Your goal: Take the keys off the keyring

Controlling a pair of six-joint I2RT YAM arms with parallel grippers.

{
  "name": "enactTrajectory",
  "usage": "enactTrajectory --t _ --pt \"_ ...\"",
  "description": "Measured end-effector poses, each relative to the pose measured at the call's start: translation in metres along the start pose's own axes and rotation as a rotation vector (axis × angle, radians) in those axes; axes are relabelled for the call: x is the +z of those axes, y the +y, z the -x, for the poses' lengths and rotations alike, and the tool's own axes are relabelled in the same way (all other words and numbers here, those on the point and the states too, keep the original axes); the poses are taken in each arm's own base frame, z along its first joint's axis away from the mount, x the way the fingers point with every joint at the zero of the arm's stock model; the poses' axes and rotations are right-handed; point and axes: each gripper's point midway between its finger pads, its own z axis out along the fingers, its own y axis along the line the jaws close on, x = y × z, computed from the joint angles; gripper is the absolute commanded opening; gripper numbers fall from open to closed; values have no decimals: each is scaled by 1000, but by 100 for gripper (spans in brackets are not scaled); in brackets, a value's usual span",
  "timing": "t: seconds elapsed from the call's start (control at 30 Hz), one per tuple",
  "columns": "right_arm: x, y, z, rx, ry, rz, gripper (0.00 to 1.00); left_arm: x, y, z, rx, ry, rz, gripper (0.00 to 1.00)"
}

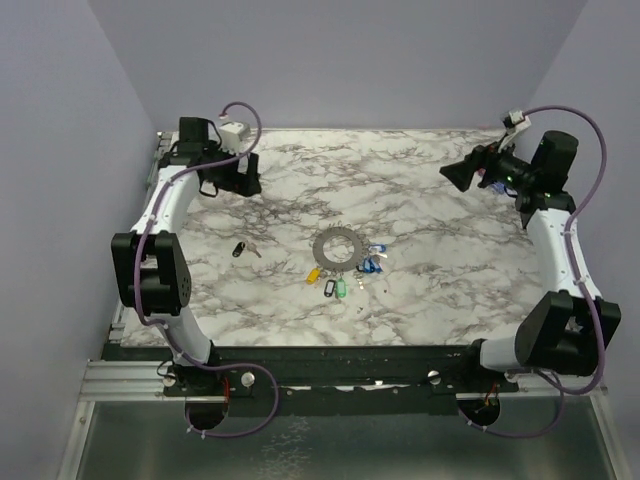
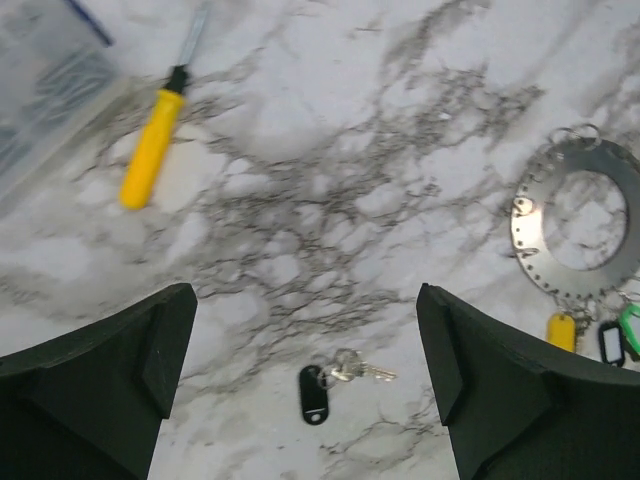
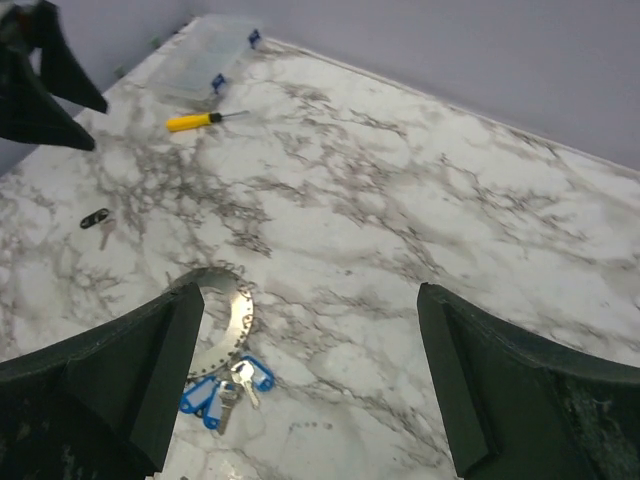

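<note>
The grey keyring (image 1: 338, 247) lies flat at the table's middle. Blue keys (image 1: 373, 263), a yellow tag (image 1: 312, 273), a black tag (image 1: 328, 289) and a green tag (image 1: 339, 288) hang at its near edge. One black-tagged key (image 1: 240, 249) lies apart to its left. My left gripper (image 1: 235, 180) is open and empty, hovering high above that key (image 2: 314, 393), with the ring (image 2: 527, 240) at the view's right. My right gripper (image 1: 458, 177) is open and empty, high at the far right. Its view shows the ring (image 3: 238, 310) and the blue keys (image 3: 225, 390).
A yellow-handled screwdriver (image 2: 150, 150) lies at the far left next to a clear plastic box (image 2: 45, 90). Both also show in the right wrist view, the screwdriver (image 3: 195, 121) and the box (image 3: 205, 60). Purple walls close in the table.
</note>
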Motion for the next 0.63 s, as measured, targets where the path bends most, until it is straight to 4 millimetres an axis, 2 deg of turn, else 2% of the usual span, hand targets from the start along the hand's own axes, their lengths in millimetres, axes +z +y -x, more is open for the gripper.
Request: enactTrajectory --t 0.1,0.17,0.27,0.4,0.63 --pt "-11 -42 -21 65 31 -77 100 -26 50 0 -82 -35 111 99" --pt "-18 -71 -41 123 57 -125 100 -40 77 -7 -131 -43 174 99" --pt "-24 -105 -73 185 102 -184 100 -58 106 -17 -184 -47 254 99" --pt "-32 -128 -98 205 139 -253 100 -64 120 -23 -190 -56 322 99" --pt "-32 -128 -134 241 186 -271 100 -57 121 -53 -204 -28 371 99"
